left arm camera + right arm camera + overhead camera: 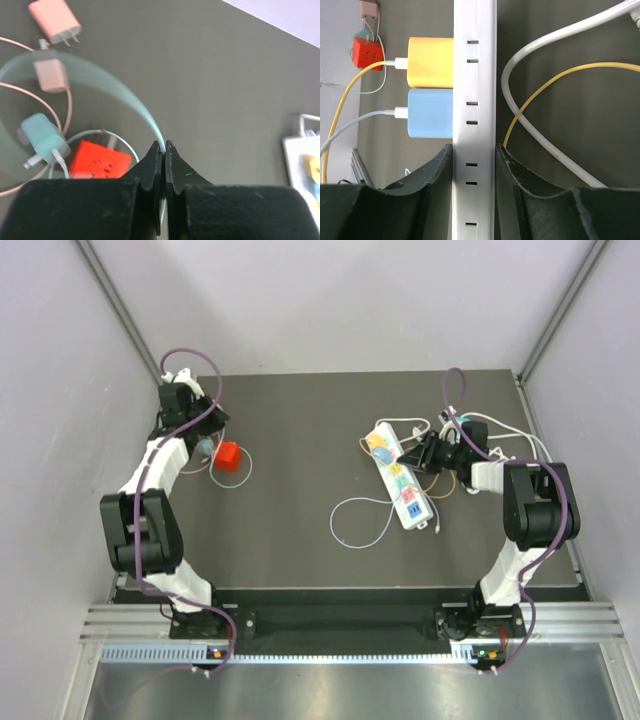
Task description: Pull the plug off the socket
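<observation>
Right arm reaches in from the right edge, right gripper clamped across the white power strip (running diagonally, centre-right overhead). Its yellow charger and blue charger sit plugged in. Upper left, the left gripper is clenched on the thin teal cable.

Soft even light; teal cable near left end effector blurred.
</observation>
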Available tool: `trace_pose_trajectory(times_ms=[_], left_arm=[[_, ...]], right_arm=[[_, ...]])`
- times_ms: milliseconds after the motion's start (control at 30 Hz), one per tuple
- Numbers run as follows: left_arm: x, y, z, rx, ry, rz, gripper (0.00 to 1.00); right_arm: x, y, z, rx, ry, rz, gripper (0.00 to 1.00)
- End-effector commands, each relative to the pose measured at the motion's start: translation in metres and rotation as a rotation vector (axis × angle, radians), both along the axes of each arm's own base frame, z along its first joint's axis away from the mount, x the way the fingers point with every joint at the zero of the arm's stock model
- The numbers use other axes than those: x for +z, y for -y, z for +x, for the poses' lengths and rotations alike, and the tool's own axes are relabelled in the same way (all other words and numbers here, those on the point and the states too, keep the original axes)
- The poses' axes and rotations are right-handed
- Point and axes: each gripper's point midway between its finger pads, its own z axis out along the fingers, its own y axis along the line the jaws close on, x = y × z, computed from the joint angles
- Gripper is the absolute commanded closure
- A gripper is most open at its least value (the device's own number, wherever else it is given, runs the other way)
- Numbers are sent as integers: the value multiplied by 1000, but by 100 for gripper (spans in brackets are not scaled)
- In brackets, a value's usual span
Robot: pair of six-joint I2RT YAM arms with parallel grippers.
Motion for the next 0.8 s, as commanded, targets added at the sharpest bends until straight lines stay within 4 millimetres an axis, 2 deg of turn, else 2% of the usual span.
trace_pose_trajectory(times_ms=[0, 100, 133, 200, 233, 267, 300, 333, 400, 433, 633, 667, 700, 767], left_arm=[[12, -28, 33, 115, 40, 11, 100], [-8, -39, 47, 140, -9, -1, 100], [-16, -42, 53, 146, -27, -6, 97], [-23, -46, 56, 152, -50, -15, 84], [-25, -46, 57, 157, -63, -18, 68], [-25, -45, 57, 150, -63, -20, 63], [-23, -44, 56, 147, -60, -21, 57], [-21, -44, 55, 146, -55, -19, 44], [-11, -43, 50, 137, -33, -10, 34], [-6, -41, 47, 123, -22, -7, 26], [29, -39, 23, 113, 50, 23, 6], [30, -46, 19, 153, 46, 45, 1], [36, -52, 13, 185, 49, 64, 1], [33, -73, 1, 291, 3, 135, 1]], right_arm=[[27, 5, 18, -4, 109, 8, 100], [28, 5, 18, -5, 110, 10, 100], [28, 4, 18, -4, 111, 10, 100], [28, 4, 18, -2, 111, 10, 100], [28, 4, 18, -5, 109, 12, 100], [26, 4, 18, -3, 105, 12, 100], [26, 4, 18, -2, 104, 14, 100], [25, 4, 18, -2, 102, 14, 100], [26, 4, 18, -1, 104, 14, 100], [25, 4, 18, -1, 101, 15, 100], [24, 4, 17, -1, 101, 14, 100], [25, 4, 17, -1, 102, 14, 100], [25, 4, 17, -1, 104, 14, 100], [26, 3, 17, 1, 105, 14, 100]])
